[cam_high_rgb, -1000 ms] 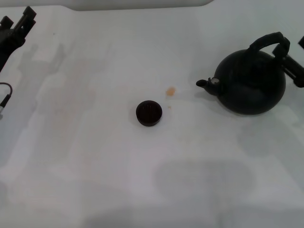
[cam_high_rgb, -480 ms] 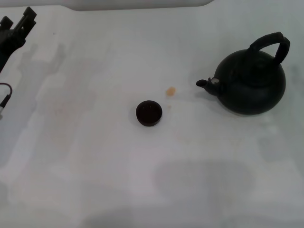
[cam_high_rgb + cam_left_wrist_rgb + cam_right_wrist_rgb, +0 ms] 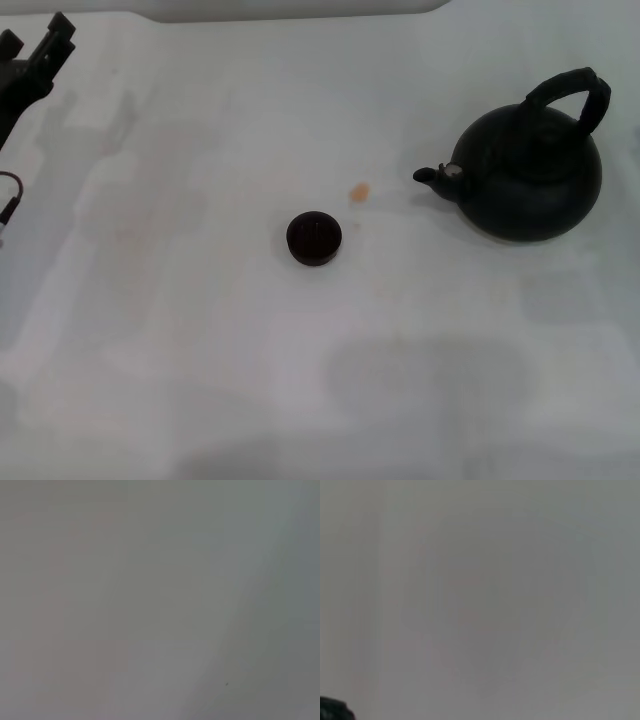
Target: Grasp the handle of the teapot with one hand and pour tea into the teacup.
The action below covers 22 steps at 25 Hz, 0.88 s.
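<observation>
- White tabletop [image 3: 200, 330] fills my head view; soft grey shadows lie across it, and a pale raised edge runs along the far side.
- Teapot [image 3: 527, 180] stands upright on the right side of the tabletop, round, matte black. Its short spout [image 3: 432, 175] points toward the middle of the surface.
- Handle [image 3: 570, 95] arches over the top of the pot, standing up and free; I see nothing touching it.
- I can't see into the teapot, so its contents are unknown to me.
- Teacup [image 3: 314, 238] sits upright near the centre, well apart from the teapot, to the spout side of it. Small, dark, low-walled. The inside reads dark all the way across; I can't tell whether liquid is in it.
- Small tan stain [image 3: 359, 191] marks the tabletop between cup and spout, nearer the cup.
- Left gripper [image 3: 35, 62] shows at the far left corner of my head view, far from both vessels. I can't tell how its fingers stand from this angle.
- Right gripper is not visible in any view.
- Left wrist view gives only a blank grey surface. Right wrist view is the same, apart from a dark blob [image 3: 332, 711] in one corner that I can't identify.
</observation>
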{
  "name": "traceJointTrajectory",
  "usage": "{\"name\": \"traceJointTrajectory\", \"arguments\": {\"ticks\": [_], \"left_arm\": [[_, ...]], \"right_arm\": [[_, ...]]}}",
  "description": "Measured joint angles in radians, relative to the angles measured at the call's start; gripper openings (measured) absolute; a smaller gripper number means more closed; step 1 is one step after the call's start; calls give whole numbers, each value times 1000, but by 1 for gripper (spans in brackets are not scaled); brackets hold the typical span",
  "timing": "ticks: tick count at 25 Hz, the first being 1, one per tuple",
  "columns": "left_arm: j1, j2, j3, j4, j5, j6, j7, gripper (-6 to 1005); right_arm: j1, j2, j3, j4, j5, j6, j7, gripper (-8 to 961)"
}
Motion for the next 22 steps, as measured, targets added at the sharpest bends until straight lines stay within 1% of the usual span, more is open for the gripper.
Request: {"name": "traceJointTrajectory", "arguments": {"ticks": [7, 17, 22], "left_arm": [[-3, 0, 0, 0, 0, 0, 3, 861], [-6, 0, -4, 4, -1, 0, 10, 860], [-11, 0, 0, 3, -1, 0, 16, 861]], "right_arm": [[4, -1, 1, 44, 97, -44, 13, 876], [8, 1, 1, 62, 101, -109, 26, 875], [11, 1, 31, 73, 102, -117, 29, 875]]}}
